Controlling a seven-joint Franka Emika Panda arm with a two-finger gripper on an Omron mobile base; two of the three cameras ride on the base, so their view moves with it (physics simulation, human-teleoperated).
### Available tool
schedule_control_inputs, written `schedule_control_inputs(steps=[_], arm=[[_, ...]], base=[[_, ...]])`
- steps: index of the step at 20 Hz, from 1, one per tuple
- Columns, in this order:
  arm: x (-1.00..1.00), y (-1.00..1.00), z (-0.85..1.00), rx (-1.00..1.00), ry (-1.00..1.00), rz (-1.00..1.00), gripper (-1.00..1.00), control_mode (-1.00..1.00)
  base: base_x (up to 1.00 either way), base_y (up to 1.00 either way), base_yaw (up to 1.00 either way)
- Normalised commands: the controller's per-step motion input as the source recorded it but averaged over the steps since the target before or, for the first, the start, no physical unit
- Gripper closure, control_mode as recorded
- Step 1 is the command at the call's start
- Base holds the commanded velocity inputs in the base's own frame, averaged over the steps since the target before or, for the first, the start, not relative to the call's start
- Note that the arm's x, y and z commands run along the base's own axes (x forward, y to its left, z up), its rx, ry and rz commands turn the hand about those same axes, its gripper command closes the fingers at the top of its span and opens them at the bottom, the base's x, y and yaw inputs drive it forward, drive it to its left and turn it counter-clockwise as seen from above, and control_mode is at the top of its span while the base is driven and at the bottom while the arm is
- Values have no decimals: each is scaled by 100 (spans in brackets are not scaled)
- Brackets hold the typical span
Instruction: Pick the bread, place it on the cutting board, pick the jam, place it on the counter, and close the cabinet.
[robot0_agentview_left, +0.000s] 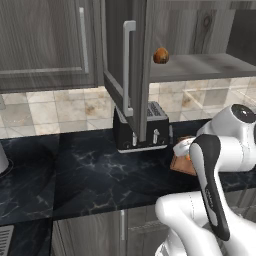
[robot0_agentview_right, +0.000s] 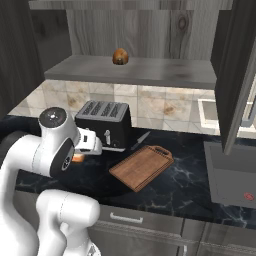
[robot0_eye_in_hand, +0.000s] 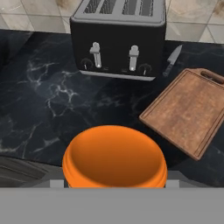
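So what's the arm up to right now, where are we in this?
The gripper is carrying the jam low over the counter, in front of the toaster and beside the cutting board. The board is bare: the bread sits on the shelf of the cabinet, whose doors stand open. A knife lies between toaster and board.
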Motion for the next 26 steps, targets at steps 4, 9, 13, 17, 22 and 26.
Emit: schedule_control_inputs(steps=[4,9,13,17,22,26], arm=[[29,5,-29,-2,-5,0,100,-100],[21,0,-30,-2,-9,0,100,-100],[13,0,-38,-2,-10,0,100,-100],[13,0,-42,-2,-9,0,100,-100],[13,0,-30,-3,-12,0,100,-100],[8,0,-32,-2,-12,0,100,-100]], base=[[0,0,0],[0,0,0],[0,0,0],[0,0,0],[0,0,0],[0,0,0]])
